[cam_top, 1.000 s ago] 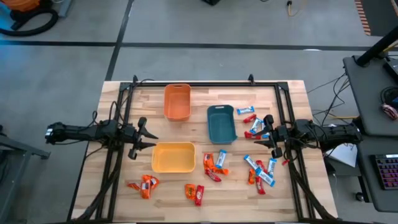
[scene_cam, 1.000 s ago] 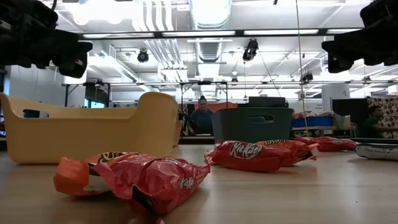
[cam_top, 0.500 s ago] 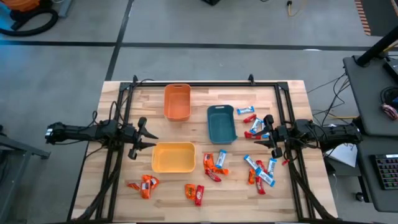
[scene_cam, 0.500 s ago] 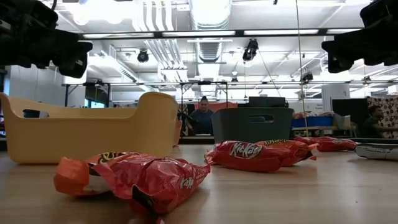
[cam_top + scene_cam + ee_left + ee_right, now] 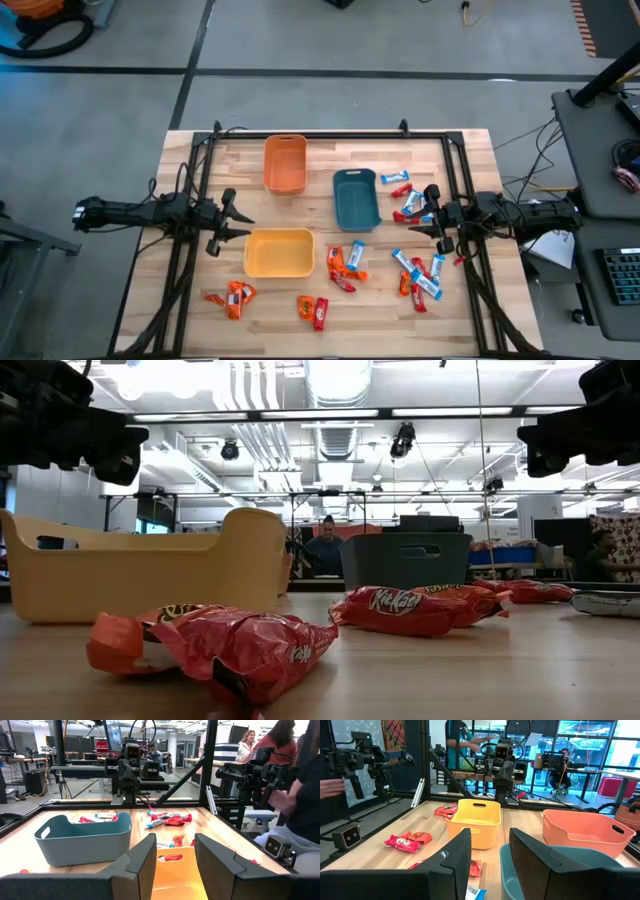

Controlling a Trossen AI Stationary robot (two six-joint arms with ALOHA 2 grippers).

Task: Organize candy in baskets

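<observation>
I see my left gripper (image 5: 234, 221) and right gripper (image 5: 424, 211) waiting with jaws apart, holding nothing. Candy (image 5: 343, 267) lies on the table (image 5: 480, 160) around three baskets (image 5: 281, 252). Only the wrist and low views show people (image 5: 295, 785) behind.

Left gripper (image 5: 172, 857): jaws apart, nothing between them. Yellow basket (image 5: 175, 872) lies directly ahead in the gap. Teal basket (image 5: 82, 840) sits ahead and off to one side, wrappers showing over its far rim. Red and blue candy (image 5: 167, 819) scattered on the table (image 5: 235, 837) further ahead. Right arm (image 5: 131, 775) faces back from the far edge. People (image 5: 295, 785) stand beside the table.
</observation>
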